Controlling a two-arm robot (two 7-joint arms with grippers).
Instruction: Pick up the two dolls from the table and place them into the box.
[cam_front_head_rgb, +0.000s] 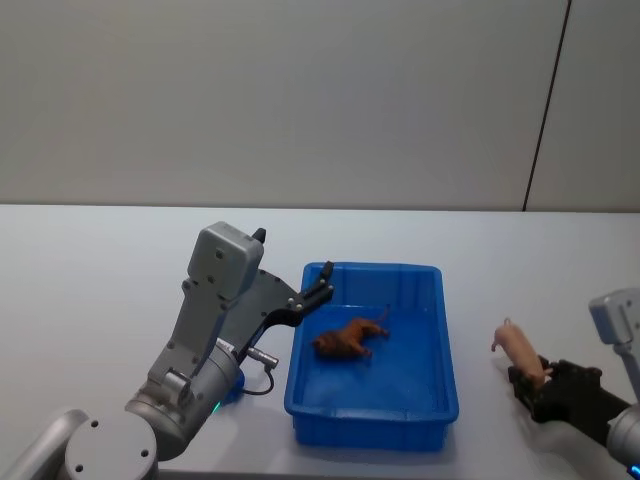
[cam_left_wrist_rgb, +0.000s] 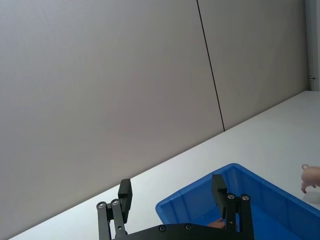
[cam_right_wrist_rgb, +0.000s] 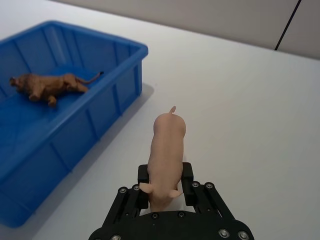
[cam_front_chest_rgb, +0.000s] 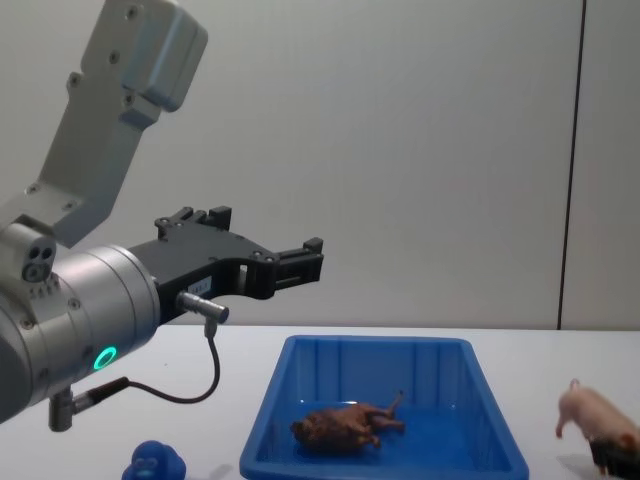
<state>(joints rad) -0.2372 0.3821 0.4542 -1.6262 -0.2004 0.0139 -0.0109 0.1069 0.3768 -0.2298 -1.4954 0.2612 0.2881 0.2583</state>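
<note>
Progress: one of the two dolls is judged delivered; the task is put at about halfway.
Done: the brown doll (cam_front_head_rgb: 345, 342) is found lying on its side on the floor of the box (cam_front_head_rgb: 440, 330), near the middle, clear of the walls.
Left to do: the pig (cam_front_head_rgb: 520, 347) is to be carried over the right rim and released inside.
Box: set on the tabletop (cam_front_head_rgb: 100, 260) between the two arms; nothing but the brown doll is held in it.
Pig: found outside the box, to its right and well apart from the rim, low over the tabletop; whether it is lifted clear cannot be told.
Right end effector (cam_right_wrist_rgb: 165, 175): fingers are pressed against both flanks of the pig at its head end; a pinch on the pig is judged.
Left end effector (cam_front_chest_rgb: 312, 255): fingers are spread and nothing is held; it is raised above the box's left rim.
Other item: a blue toy (cam_front_chest_rgb: 155, 462) is noted on the tabletop left of the box; it is not part of the task.
</note>
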